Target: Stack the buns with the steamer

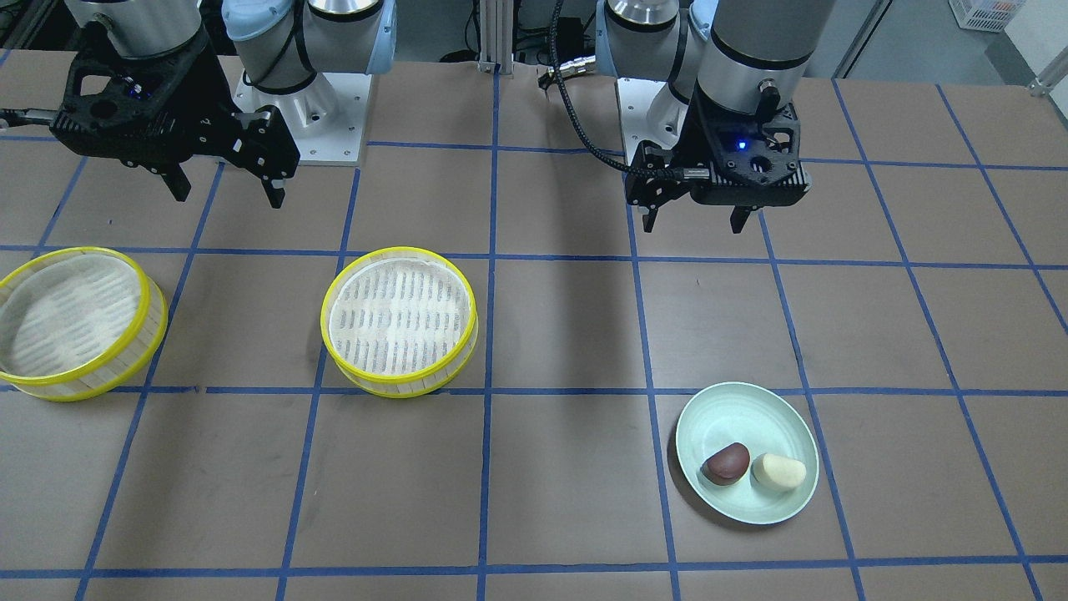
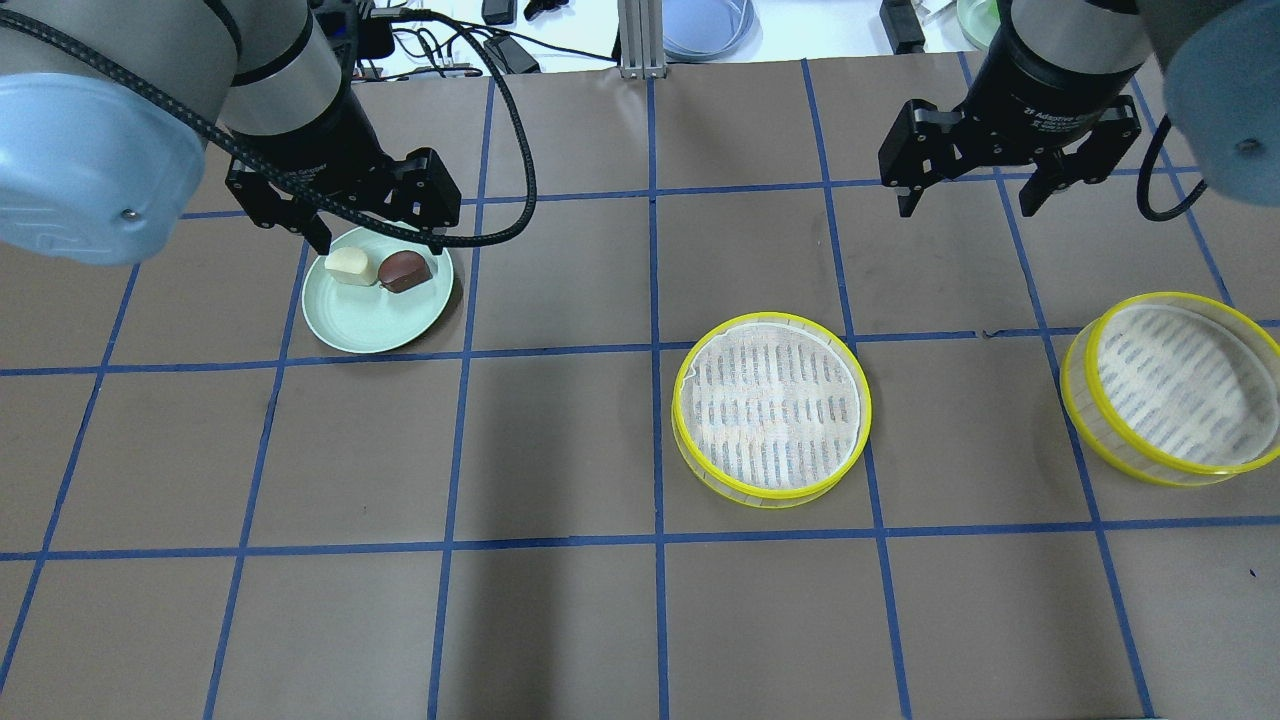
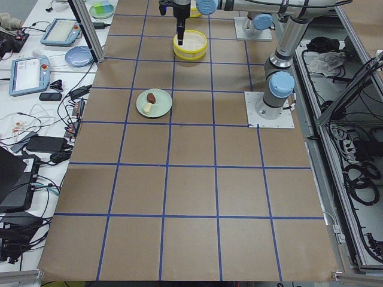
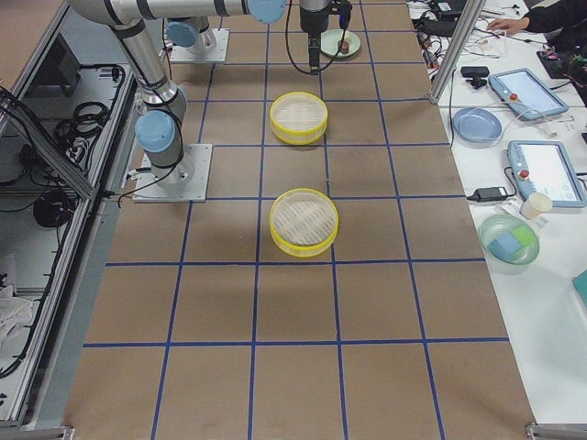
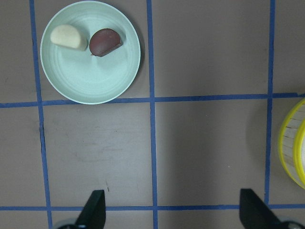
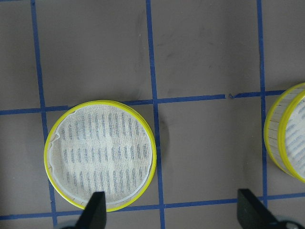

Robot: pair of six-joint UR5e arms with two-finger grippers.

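The two buns lie side by side on a pale green plate (image 1: 734, 402): a dark reddish-brown one (image 1: 725, 463) and a cream one (image 1: 778, 472). They also show in the left wrist view, brown (image 5: 105, 42) and cream (image 5: 68, 37). One yellow-rimmed steamer tray (image 2: 770, 405) sits near the table's middle and the other (image 2: 1180, 385) at the right. Both trays are empty. My left gripper (image 2: 378, 240) hangs open and empty, high above the table on the robot's side of the plate. My right gripper (image 2: 967, 200) hangs open and empty, high up between the two trays and nearer the robot.
Brown table with a blue tape grid. A side bench beyond the far edge holds tablets, cables and bowls. The arm bases stand on white plates (image 1: 325, 125) at the robot's edge.
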